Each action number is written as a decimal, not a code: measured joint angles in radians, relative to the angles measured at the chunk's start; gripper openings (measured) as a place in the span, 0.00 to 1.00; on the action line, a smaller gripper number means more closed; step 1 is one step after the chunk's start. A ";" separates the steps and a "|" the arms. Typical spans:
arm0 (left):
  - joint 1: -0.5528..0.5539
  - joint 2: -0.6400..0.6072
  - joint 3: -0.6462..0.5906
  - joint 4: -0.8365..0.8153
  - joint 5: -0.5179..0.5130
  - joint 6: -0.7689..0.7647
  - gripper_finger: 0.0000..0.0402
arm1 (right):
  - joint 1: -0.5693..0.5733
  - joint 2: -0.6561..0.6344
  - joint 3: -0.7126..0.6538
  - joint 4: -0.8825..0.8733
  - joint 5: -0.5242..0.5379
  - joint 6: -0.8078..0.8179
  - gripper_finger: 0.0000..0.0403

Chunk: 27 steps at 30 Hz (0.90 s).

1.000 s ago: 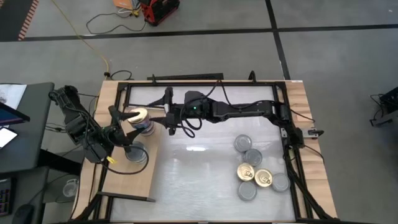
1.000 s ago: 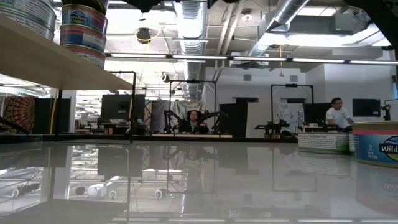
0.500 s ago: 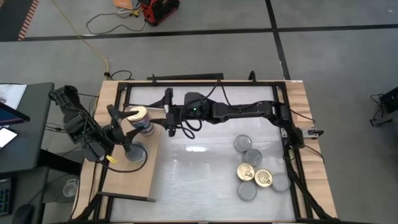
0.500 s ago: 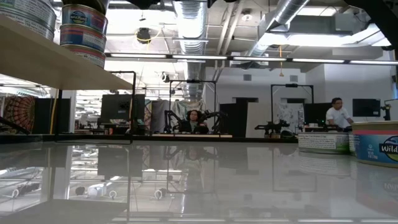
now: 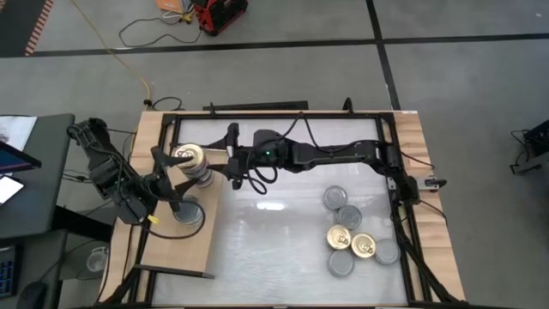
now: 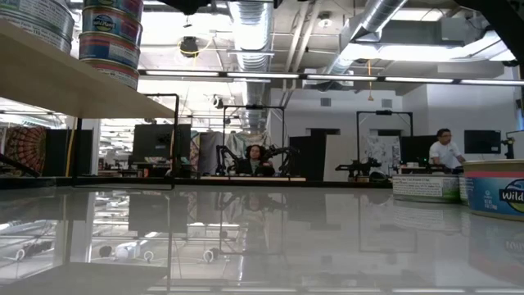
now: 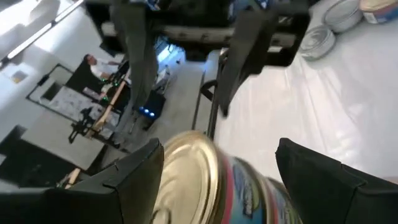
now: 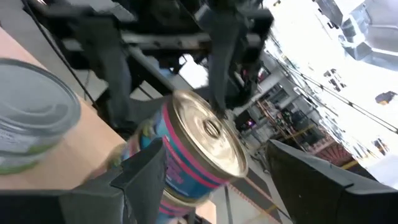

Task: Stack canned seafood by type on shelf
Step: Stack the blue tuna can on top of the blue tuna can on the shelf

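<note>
A gold-topped tin (image 5: pixel 189 157) is seen atop a stack (image 5: pixel 198 174) on the shelf (image 5: pixel 184 245), flanked by both grippers. The left gripper (image 5: pixel 169 178) and right gripper (image 5: pixel 225 158) are both held with jaws spread, apparently released. A silver-topped tin (image 5: pixel 187 211) stands beside the stack. Further tins (image 5: pixel 352 233) are left on the counter (image 5: pixel 274 249).

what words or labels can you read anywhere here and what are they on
"wild": start of a cut-off word on the teal band of the round flat tin at the right edge, low view.
"wild" again, smaller, on the blue label of a pink-and-blue tin in the stack on the light wooden shelf.
Label of the gold-topped pink-and-teal tin between both wrist views' fingers: too blurred to read.
Nothing readable from above.
</note>
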 joint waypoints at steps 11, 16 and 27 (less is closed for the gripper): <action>-0.068 0.001 0.000 0.324 0.294 0.365 0.73 | 0.038 -0.170 0.002 -0.363 0.127 0.346 0.76; -0.070 0.025 0.000 0.489 0.521 0.383 0.73 | 0.042 -0.234 -0.002 -0.785 0.127 0.645 0.76; 0.070 0.130 0.000 0.706 0.609 0.125 0.73 | 0.198 -0.477 -0.305 -1.030 0.253 0.986 0.76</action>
